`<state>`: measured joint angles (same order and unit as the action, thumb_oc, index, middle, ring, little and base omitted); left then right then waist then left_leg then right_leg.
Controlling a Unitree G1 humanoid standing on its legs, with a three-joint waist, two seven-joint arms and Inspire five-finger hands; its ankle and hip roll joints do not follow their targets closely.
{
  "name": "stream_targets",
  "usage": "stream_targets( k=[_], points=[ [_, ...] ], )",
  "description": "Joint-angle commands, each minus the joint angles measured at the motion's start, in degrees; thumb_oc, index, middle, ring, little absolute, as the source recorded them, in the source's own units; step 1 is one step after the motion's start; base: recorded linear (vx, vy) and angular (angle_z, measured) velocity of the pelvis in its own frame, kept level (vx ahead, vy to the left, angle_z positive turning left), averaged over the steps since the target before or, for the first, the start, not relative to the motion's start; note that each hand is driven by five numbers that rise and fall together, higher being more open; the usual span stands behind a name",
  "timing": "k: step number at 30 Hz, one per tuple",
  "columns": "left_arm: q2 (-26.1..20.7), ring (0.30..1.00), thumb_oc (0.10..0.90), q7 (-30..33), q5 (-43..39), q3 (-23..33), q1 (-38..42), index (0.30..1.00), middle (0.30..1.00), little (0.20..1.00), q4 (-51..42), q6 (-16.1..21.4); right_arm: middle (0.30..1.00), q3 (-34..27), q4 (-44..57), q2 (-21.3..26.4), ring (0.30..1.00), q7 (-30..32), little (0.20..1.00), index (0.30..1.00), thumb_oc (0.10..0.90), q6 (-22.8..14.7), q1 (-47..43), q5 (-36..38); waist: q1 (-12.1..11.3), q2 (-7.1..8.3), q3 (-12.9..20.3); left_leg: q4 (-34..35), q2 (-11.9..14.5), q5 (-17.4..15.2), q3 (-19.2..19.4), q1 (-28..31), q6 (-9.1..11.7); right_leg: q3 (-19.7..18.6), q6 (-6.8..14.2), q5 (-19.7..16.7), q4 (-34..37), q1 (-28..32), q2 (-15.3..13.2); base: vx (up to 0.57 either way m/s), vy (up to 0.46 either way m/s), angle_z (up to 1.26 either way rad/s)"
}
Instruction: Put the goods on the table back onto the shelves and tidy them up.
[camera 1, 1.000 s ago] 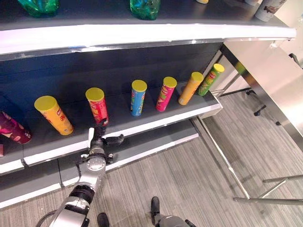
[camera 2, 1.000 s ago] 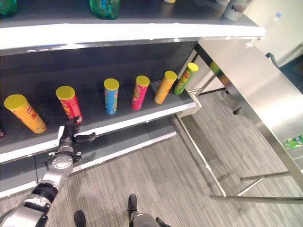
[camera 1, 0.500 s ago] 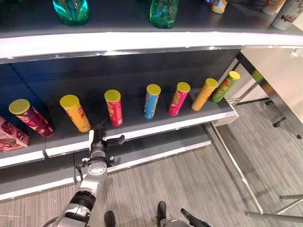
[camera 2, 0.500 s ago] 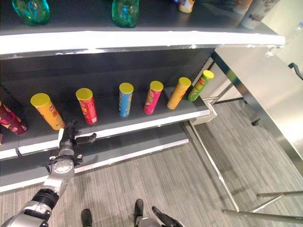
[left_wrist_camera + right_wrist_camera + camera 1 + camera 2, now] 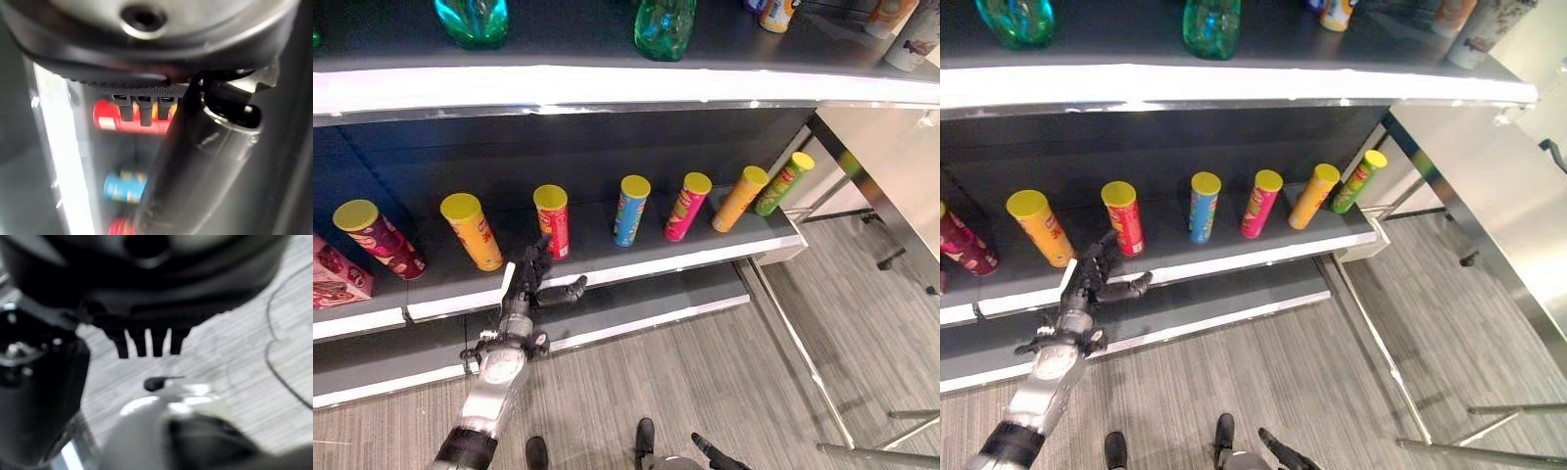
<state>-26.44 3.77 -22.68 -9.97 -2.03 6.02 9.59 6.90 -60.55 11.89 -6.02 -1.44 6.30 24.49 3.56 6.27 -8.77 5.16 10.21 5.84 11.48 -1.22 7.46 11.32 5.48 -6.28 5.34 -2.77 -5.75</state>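
The left hand reaches up to the front edge of the middle shelf, its fingers straight and spread, thumb stuck out to the side, holding nothing. The fingertips sit just below and in front of the red crisp tube; from where the head looks down I cannot say whether they touch it. In the left wrist view the same red tube shows past the straight fingers, with a blue one further along.

The tubes stand in a row along that shelf, all with yellow lids and all upright or leaning slightly back: a maroon tube at the far left, then an orange one, the red one, a blue one, a pink one, another orange tube and a green tube at the right end. Their labels carry print, but it is too small to read. A pink carton lies at the left edge of the shelf beside the maroon tube.

On the top shelf stand two green bottles, well apart, and some smaller containers toward the right.

The right hand hangs over grey striped flooring, its fingers straight and empty.
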Motion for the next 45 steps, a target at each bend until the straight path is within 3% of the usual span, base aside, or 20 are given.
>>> stream_targets(
  k=[1,5,8,13,15,18,19,20,23,24,25,28,29,30,31,33,38,39,41,45],
  points=[
    [-4.1,0.900,0.800,-8.6,-4.4,2.6,-1.2,0.900,0.900,0.900,-5.7,1.7,0.900,-2.0,-2.1,1.4,0.900,-0.7,0.900,0.900,0.800,0.1,-1.9,-2.1,-2.2,0.49,1.5,-0.2,1.9,-4.1,-1.9,0.1,1.6,3.2,7.2,2.3,-0.6,3.0,-6.3,0.02,0.078,0.24],
    [-5.9,0.900,0.800,-11.5,-5.5,3.6,-9.5,0.900,0.900,0.900,-5.8,-0.4,0.900,-2.6,-2.7,1.9,0.900,-0.5,0.900,0.900,0.800,0.6,-3.4,-3.4,-3.5,-0.46,2.4,-0.2,0.5,-4.8,-3.0,0.8,0.4,4.0,7.6,2.1,-1.4,4.1,-7.6,0.00,0.137,0.14],
    [-8.9,0.900,0.800,-12.4,0.5,3.3,-11.6,0.900,0.900,0.900,-3.0,-1.1,0.900,-4.5,-3.3,3.1,0.900,0.3,0.900,0.900,0.800,0.3,-4.9,-4.0,-3.6,-1.26,2.9,-0.2,-1.2,-5.4,-4.0,1.1,-0.7,4.3,8.2,1.4,-2.8,4.3,-9.0,-0.01,0.212,0.22],
    [-4.5,0.900,0.800,-7.2,10.4,3.4,-8.9,0.900,0.900,0.900,12.0,-1.0,0.900,-8.6,-4.6,5.6,0.900,4.6,0.900,0.900,0.800,-1.8,-3.0,-7.4,-2.0,-2.23,1.9,-0.2,-2.9,-6.0,-2.4,1.6,-2.1,2.0,9.5,-3.1,-5.9,0.7,-10.8,-0.07,0.130,0.00],
    [-2.8,0.900,0.800,-4.4,18.1,3.4,-7.4,0.900,0.900,0.900,23.0,-1.9,0.900,-11.7,0.7,5.9,0.900,8.9,0.900,0.900,0.800,-2.6,-0.8,-8.3,-1.5,-2.72,0.6,-0.4,-1.9,-6.5,2.1,3.1,-2.3,7.5,9.4,-4.4,-7.7,-0.9,-13.0,-0.13,0.076,-0.89],
    [-1.3,0.900,0.800,-2.6,22.6,3.6,-6.3,0.900,0.900,0.900,31.1,-3.1,0.900,-11.7,4.2,5.5,0.900,11.1,0.900,0.900,0.800,-1.9,0.4,-11.1,-3.4,-2.95,0.5,-0.8,0.6,-7.4,8.8,5.3,-1.0,24.0,9.2,-5.2,-6.5,1.3,-17.0,-0.04,-0.025,-1.45],
    [-1.3,0.900,0.800,-2.6,22.6,3.6,-6.2,0.900,0.900,0.900,31.3,-3.0,0.900,-11.7,4.3,5.5,0.900,11.1,0.900,0.900,0.800,-1.8,0.5,-11.2,-3.5,-2.97,0.5,-0.8,0.6,-7.4,8.8,5.4,-1.0,24.0,9.2,-5.2,-6.4,1.4,-16.9,-0.07,-0.063,-1.35],
    [-0.8,0.900,0.800,-2.4,23.1,3.4,-5.2,0.900,0.900,0.900,34.7,-3.5,0.900,-11.3,4.7,5.4,0.900,11.4,0.900,0.900,0.800,-1.8,0.3,-11.5,-4.3,-2.26,0.9,-1.6,1.0,-7.7,11.6,5.6,-0.8,29.1,8.7,-4.3,-5.4,2.7,-17.2,-0.04,-0.051,-1.85],
    [-0.2,0.900,0.800,-1.7,23.7,3.3,-5.0,0.900,0.900,0.900,35.9,-4.1,0.900,-10.9,5.4,4.9,0.900,12.0,0.900,0.900,0.800,-1.7,1.0,-11.6,-3.9,-1.64,1.0,-2.1,1.3,-7.7,12.7,6.1,-0.6,30.1,8.5,-4.1,-5.5,2.7,-17.0,0.04,-0.184,-1.08],
    [2.3,0.900,0.800,-0.3,21.9,4.3,-2.8,0.900,0.900,0.900,42.6,-4.1,0.900,-11.2,7.3,5.6,0.900,12.9,0.900,0.900,0.800,-1.9,3.0,-9.2,-0.8,-1.22,1.9,-5.2,5.9,-6.6,16.1,7.5,1.7,25.6,7.6,-2.1,-5.1,1.2,-13.5,0.19,-0.562,-0.26],
    [3.1,0.900,0.800,-0.2,21.9,4.0,-2.1,0.900,0.900,0.900,44.2,-3.8,0.900,-11.1,8.0,5.9,0.900,12.8,0.900,0.900,0.800,-2.2,3.6,-9.1,0.0,-1.67,2.1,-5.6,7.5,-6.2,17.0,8.1,2.6,24.5,7.2,-1.5,-4.6,1.0,-12.1,0.22,-0.644,-0.39],
    [4.6,0.900,0.800,0.4,21.0,4.3,-0.8,0.900,0.900,0.900,45.7,-3.3,0.900,-10.4,9.7,7.5,0.900,12.4,0.900,0.900,0.800,-2.9,4.2,-9.0,1.4,-3.46,2.6,-10.8,12.8,-2.3,19.4,9.1,5.1,22.2,4.8,1.0,-1.6,1.7,-6.4,0.15,-0.413,-1.58],
    [4.9,0.900,0.800,0.2,19.3,4.8,-1.1,0.900,0.900,0.900,43.8,-2.8,0.900,-9.3,11.4,9.0,0.900,11.6,0.900,0.900,0.800,-3.2,4.2,-9.6,0.9,-4.11,1.9,-20.6,17.9,3.7,19.1,8.7,5.7,19.4,1.5,3.9,-0.5,3.5,-0.9,0.21,-0.452,-1.02],
    [4.9,0.900,0.800,0.1,19.2,4.8,-1.2,0.900,0.900,0.900,43.7,-2.8,0.900,-9.3,11.5,9.0,0.900,11.6,0.900,0.900,0.800,-3.2,4.2,-9.6,0.8,-4.26,1.7,-21.2,18.3,3.6,19.0,8.6,5.9,19.3,1.3,4.0,-0.6,3.6,-0.6,0.20,-0.454,-0.64],
    [5.1,0.900,0.800,0.5,18.0,5.3,-1.7,0.900,0.900,0.900,43.6,-2.4,0.900,-8.4,11.6,9.9,0.900,11.3,0.900,0.900,0.800,-3.4,3.5,-9.9,-0.3,-4.00,1.1,-24.7,17.1,4.2,15.7,7.6,4.3,17.9,0.4,4.7,-0.5,3.6,0.4,-0.01,-0.145,-1.47],
    [5.8,0.900,0.800,1.0,15.4,6.1,-1.9,0.900,0.900,0.900,43.4,-1.7,0.900,-6.3,11.8,10.2,0.900,10.7,0.900,0.900,0.800,-3.2,1.8,-10.5,-2.6,-2.77,0.4,-29.4,10.7,-1.5,6.1,0.6,0.3,14.3,-0.4,5.9,-0.3,3.4,1.2,0.03,-0.170,-2.21],
    [7.2,0.900,0.800,1.3,13.3,6.9,-2.7,0.900,0.900,0.900,43.0,-1.7,0.900,-3.9,14.4,10.4,0.900,10.6,0.900,0.900,0.800,-3.7,-0.5,-10.7,-4.9,-1.89,-1.0,-28.3,7.4,-6.3,5.7,-4.4,-1.0,10.3,0.1,7.8,-0.3,5.6,1.7,0.18,-0.101,-0.80],
    [7.7,0.900,0.800,1.4,12.5,7.1,-2.5,0.900,0.900,0.900,44.0,-1.9,0.900,-2.8,15.0,10.5,0.900,10.7,0.900,0.900,0.800,-4.1,-2.0,-10.4,-6.0,-1.57,-2.0,-23.9,4.2,-6.1,4.8,-8.0,-1.2,9.0,0.7,7.9,-0.3,6.1,1.7,0.06,0.000,-1.17],
    [8.1,0.900,0.800,1.6,12.0,7.5,-2.3,0.900,0.900,0.900,45.6,-1.7,0.900,-1.2,15.4,10.6,0.900,10.6,0.900,0.900,0.800,-4.4,-3.3,-10.9,-8.2,-2.01,-2.8,-14.3,-0.3,0.0,1.4,-11.4,-1.3,7.8,0.6,7.7,-0.3,6.4,2.8,0.15,0.012,-0.44],
    [8.5,0.900,0.800,1.6,11.0,7.8,-1.8,0.900,0.900,0.900,47.2,-1.5,0.900,-0.2,15.6,10.8,0.900,10.9,0.900,0.900,0.800,-4.9,-4.4,-11.2,-10.0,-3.55,-3.6,-4.3,-2.0,5.0,0.3,-14.5,0.0,7.2,0.4,9.8,-0.3,9.2,4.6,0.24,0.019,-0.43]
  ],
)
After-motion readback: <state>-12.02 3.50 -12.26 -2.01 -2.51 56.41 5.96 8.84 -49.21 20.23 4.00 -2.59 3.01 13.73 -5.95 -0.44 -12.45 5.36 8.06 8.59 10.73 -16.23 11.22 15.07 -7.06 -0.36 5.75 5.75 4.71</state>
